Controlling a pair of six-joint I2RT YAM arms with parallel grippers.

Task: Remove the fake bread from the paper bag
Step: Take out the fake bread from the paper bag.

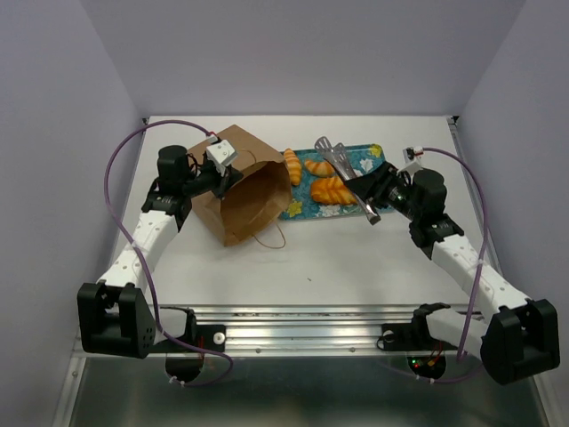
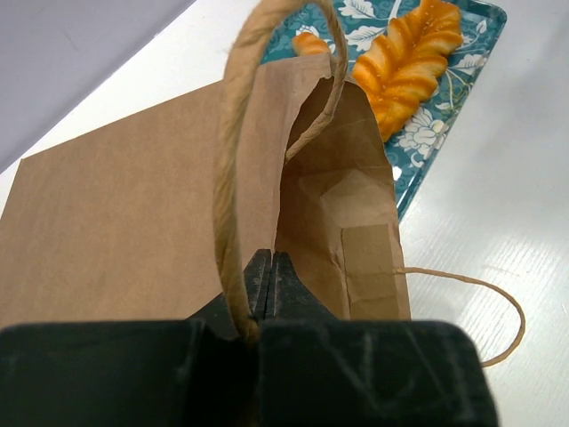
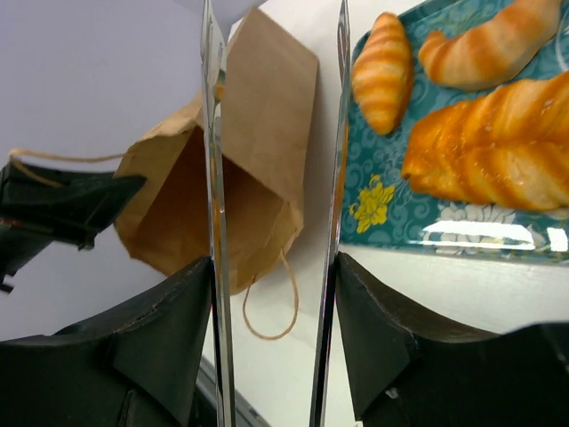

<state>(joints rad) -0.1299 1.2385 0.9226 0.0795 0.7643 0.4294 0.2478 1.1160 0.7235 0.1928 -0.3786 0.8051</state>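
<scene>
Bread [image 3: 498, 142] on tray [image 3: 373, 209] beside right gripper [image 3: 271, 267], half open on tongs [image 3: 216, 178]; left gripper [image 2: 269, 271] tight on bag [image 2: 116, 222].

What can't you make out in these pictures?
1. Deep inside the bag: shadowed in the top and right wrist views, screened by its own wall in the left wrist view.
2. Tips of the tongs: cut off by the top edge, right wrist view.
3. Part of the tray: under the tongs, top view.

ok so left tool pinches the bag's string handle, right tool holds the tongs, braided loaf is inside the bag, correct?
Not quite. The braided loaf lies on the teal tray, outside the paper bag, as the top external view shows. The left tool pinches the bag's rim, not its string handle. The rest stands.
</scene>
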